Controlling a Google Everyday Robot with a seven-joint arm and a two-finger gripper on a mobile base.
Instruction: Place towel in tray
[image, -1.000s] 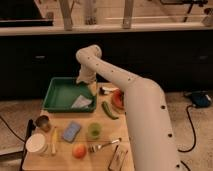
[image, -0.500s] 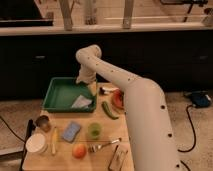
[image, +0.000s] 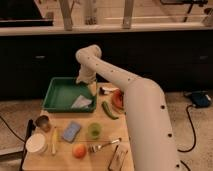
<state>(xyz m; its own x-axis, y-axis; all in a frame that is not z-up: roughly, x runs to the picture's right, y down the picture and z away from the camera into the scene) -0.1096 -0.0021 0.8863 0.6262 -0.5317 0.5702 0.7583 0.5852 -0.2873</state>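
Observation:
The green tray (image: 56, 95) sits at the back left of the wooden table. The towel (image: 82, 102), pale and crumpled, lies inside the tray near its front right corner. My gripper (image: 89, 85) hangs over the right side of the tray, behind the towel and apart from it. It is open, with nothing between its fingers. The white arm runs from the gripper down to the lower right.
An orange-red bowl (image: 118, 100) and a green vegetable (image: 109, 110) lie right of the tray. In front are a blue sponge (image: 71, 131), a green cup (image: 93, 130), an orange fruit (image: 79, 150), a fork (image: 105, 145), a white cup (image: 36, 142) and a dark can (image: 42, 121).

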